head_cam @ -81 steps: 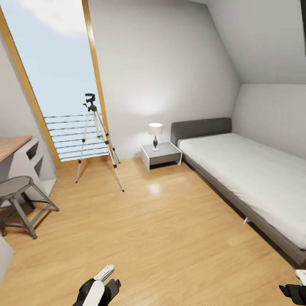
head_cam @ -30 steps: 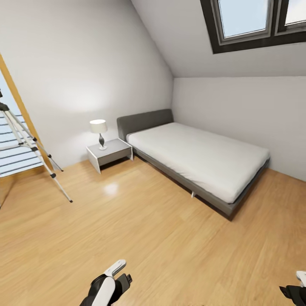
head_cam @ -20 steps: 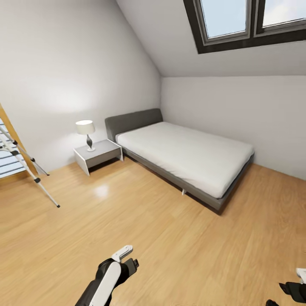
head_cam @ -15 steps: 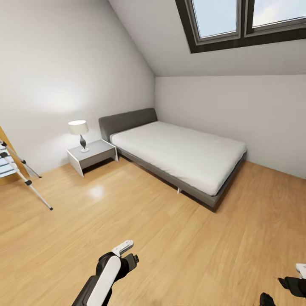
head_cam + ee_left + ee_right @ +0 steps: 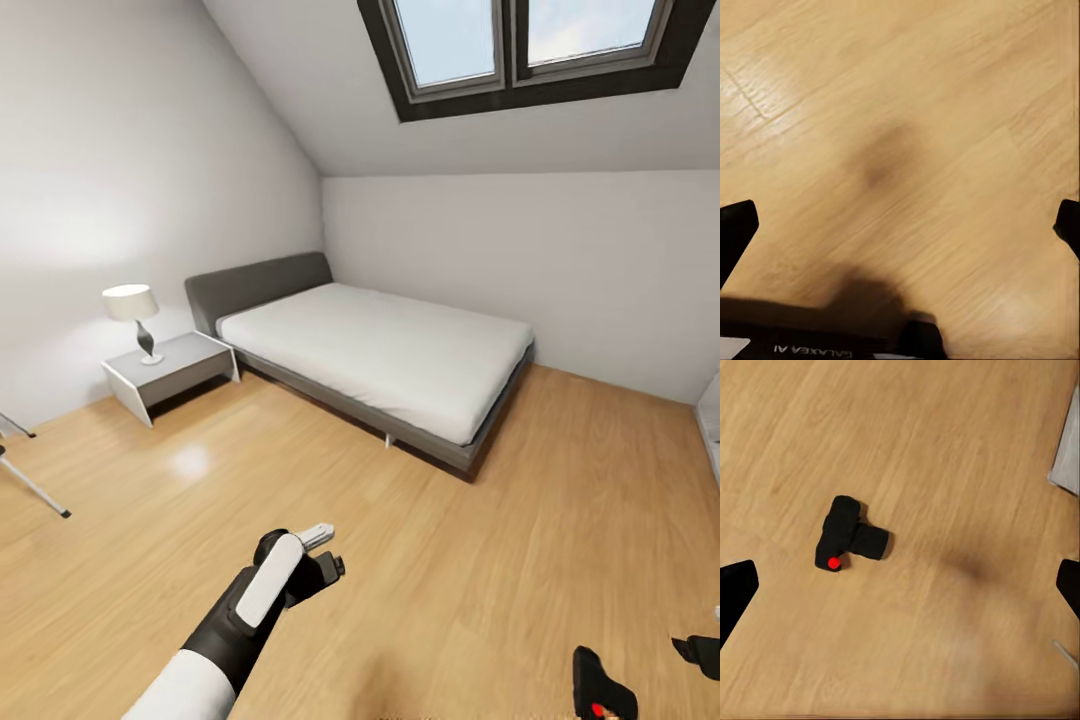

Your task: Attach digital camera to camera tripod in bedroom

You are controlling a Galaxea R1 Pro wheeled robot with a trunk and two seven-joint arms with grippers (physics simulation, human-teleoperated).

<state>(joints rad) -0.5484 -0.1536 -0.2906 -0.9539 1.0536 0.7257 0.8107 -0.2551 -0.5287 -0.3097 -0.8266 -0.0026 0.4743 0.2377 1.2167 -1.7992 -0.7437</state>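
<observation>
While the bedroom's wood floor [image 5: 420, 560] is stretching before the bed [image 5: 380, 350], I am seeing the digital camera [image 5: 847, 540] lying on the planks, black, stubby lens sideways, red button showing. The left gripper [image 5: 900, 225] is hanging over bare floor and the right gripper [image 5: 900, 585] over it, both with jaws spread wide, holding nothing.

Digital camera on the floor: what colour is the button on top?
Red, on the black digital camera; clearest in the right wrist view.

Grey bed [image 5: 380, 355], nightstand [image 5: 165, 372] with lamp [image 5: 133, 310], skylight [image 5: 520, 45]
</observation>
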